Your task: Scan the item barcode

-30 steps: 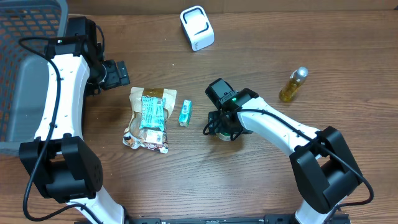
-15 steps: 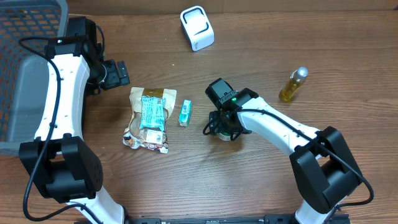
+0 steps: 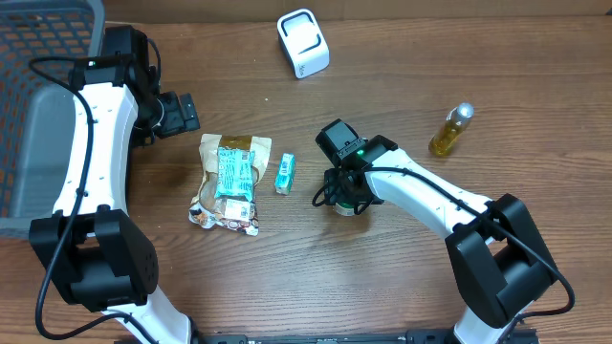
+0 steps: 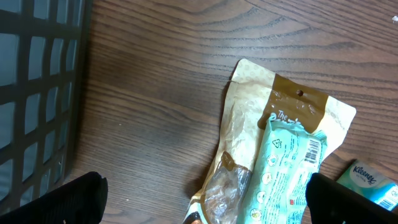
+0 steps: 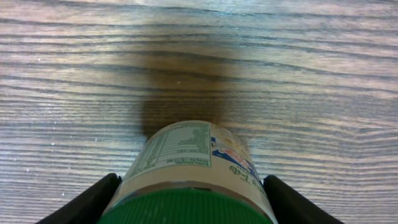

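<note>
A jar with a green lid and a printed label (image 5: 186, 155) stands upright on the wooden table. My right gripper (image 5: 189, 186) is down over it, and both black fingers (image 5: 102, 196) press against its sides just under the lid. From overhead, only a sliver of the jar (image 3: 346, 208) shows beneath the right gripper (image 3: 342, 191). The white scanner (image 3: 303, 43) sits at the far middle of the table, well away from the jar. My left gripper (image 4: 205, 205) hovers open above the top edge of a brown snack pouch (image 4: 249, 130), holding nothing.
A teal packet (image 3: 233, 172) lies on the snack pouch (image 3: 228, 182), with a small tissue pack (image 3: 285, 174) beside it. An amber bottle (image 3: 449, 131) stands at the right. A dark mesh basket (image 3: 38, 105) fills the left edge.
The right gripper's fingers have closed in against the jar's sides. The left arm and the other items have not moved.
</note>
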`<state>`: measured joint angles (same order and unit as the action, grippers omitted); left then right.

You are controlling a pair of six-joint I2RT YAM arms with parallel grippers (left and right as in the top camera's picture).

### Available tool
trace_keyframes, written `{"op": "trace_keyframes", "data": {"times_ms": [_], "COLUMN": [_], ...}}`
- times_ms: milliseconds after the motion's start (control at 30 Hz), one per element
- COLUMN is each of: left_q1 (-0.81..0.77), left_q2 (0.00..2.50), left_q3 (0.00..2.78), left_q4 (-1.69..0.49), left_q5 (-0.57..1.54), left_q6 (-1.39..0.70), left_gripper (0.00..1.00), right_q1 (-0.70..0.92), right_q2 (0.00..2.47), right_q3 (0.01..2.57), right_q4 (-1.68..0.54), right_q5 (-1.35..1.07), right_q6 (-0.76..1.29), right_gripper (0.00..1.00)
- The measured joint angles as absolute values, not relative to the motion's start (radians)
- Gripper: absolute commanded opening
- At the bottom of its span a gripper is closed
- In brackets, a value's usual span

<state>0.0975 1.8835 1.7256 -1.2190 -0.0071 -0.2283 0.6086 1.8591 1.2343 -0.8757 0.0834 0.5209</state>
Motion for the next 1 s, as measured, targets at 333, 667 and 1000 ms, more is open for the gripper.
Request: {"op": "trace_keyframes", "data": {"times_ms": [333,667,1000], "left_q1": [0.097,0.097,0.097], "left_q2": [1.884,1.884,1.884], "left_q3": [1.726,1.726,1.726], "left_q4": [-1.219,-1.219,-1.219], "left_q5": [-0.007,-0.007,-0.007], "left_q6": [-0.228,-0.228,-0.228], "left_gripper": [0.99,0.99,1.0], "right_q1": [0.609,0.609,0.58], "right_q2": [1.859,1.859,1.861], "right_q3": [1.234,1.234,1.277], "right_q4": [-0.874,-0.877,-0.998], "right_q5": [0.085,0.085,-0.004], "right_q6": [0.521,0.519,0.52], "right_gripper": [0.74,0.57,0.42]}}
